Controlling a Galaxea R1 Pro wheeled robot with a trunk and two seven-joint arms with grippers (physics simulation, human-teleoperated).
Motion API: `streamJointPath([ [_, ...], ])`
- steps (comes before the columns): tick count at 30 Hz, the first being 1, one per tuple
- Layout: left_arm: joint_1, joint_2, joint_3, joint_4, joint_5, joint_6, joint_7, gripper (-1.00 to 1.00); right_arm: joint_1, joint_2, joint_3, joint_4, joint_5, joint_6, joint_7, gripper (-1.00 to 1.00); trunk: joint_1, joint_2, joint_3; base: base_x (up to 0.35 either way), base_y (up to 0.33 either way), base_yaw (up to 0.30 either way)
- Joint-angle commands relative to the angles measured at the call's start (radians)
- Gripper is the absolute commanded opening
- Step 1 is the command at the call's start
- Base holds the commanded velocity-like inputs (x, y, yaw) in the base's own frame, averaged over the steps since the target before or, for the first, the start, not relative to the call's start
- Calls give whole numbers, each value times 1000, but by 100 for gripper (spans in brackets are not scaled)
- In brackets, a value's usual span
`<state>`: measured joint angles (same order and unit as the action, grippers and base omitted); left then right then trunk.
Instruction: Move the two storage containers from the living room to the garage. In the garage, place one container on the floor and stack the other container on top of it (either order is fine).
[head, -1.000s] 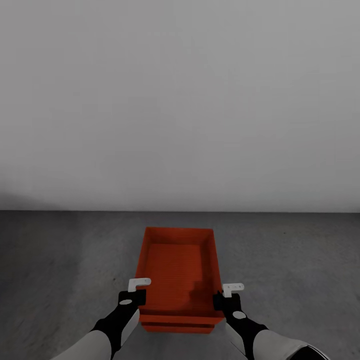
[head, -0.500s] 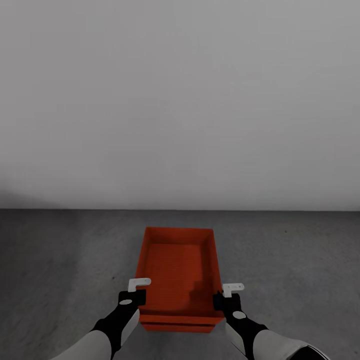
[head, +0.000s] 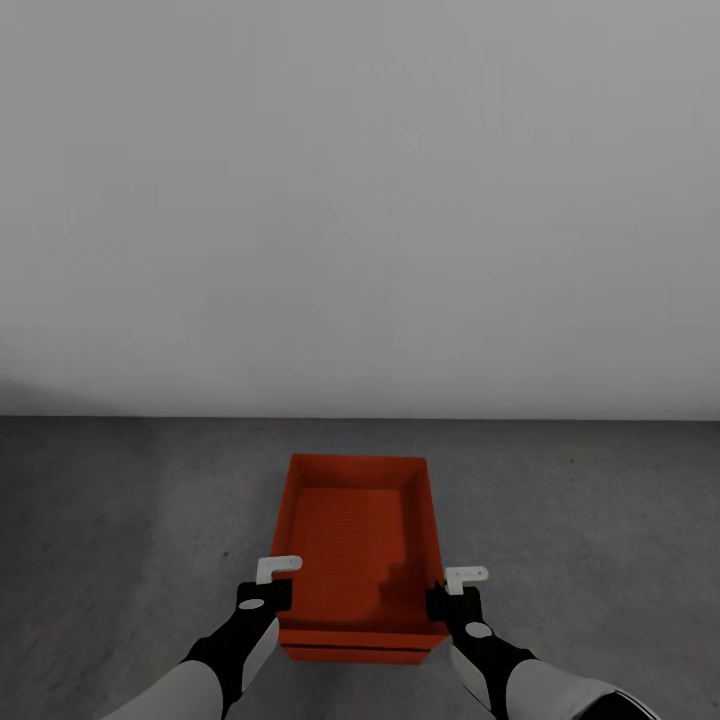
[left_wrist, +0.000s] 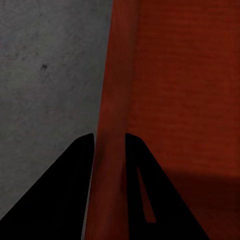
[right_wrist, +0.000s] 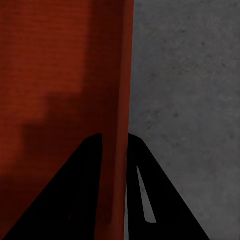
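An orange-red storage container (head: 355, 540) lies lengthwise in front of me over the dark grey concrete floor (head: 120, 520). Under its near end shows the rim of the second container (head: 355, 656), with the first one stacked on it. My left gripper (head: 275, 590) is shut on the upper bin's left wall. In the left wrist view that gripper (left_wrist: 109, 136) has a finger on each side of the wall (left_wrist: 117, 75). My right gripper (head: 445, 595) is shut on the right wall, and in the right wrist view it (right_wrist: 115, 135) straddles the wall (right_wrist: 122, 75) too.
A plain white-grey wall (head: 360, 200) rises a little beyond the bins' far end. Bare speckled concrete (right_wrist: 185, 75) spreads to both sides of the stack.
The line where wall meets floor sits a touch higher in the picture. The bins and both grippers keep their places.
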<state>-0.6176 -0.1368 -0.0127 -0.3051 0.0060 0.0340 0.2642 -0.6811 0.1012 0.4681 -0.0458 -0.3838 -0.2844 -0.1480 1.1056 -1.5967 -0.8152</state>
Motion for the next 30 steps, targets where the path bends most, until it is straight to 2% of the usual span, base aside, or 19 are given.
streamJointPath([
  [1, -1, 0, 23, -37, -23, 4, 13, -100, 0, 0, -6, 3, -15, -2, 1, -100, 0, 0, -1, 0, 0, 0],
  [6, -1, 0, 23, -37, -23, 4, 13, -100, 0, 0, -6, 3, -15, -3, 1, -100, 0, 0, -1, 0, 0, 0],
  [10, -1, 0, 23, -37, -23, 4, 11, -100, 0, 0, -6, 3, -15, -3, 1, -100, 15, -28, -13, 0, 0, 0],
  [23, -1, 0, 23, -37, -23, 4, 13, -100, 0, 0, -6, 3, -15, -3, 1, -100, 15, -28, -13, 0, 0, 0],
  [24, 0, 5, -3, 3, 2, 2, 9, -100, 0, 5, 3, 6, -13, -5, -9, -100, 15, -28, -13, 0, 0, 0],
  [30, 0, 5, -5, 3, 16, 3, 8, -100, 0, 6, -3, 6, 13, -6, -9, -100, 15, -28, -13, 0, 0, 0],
])
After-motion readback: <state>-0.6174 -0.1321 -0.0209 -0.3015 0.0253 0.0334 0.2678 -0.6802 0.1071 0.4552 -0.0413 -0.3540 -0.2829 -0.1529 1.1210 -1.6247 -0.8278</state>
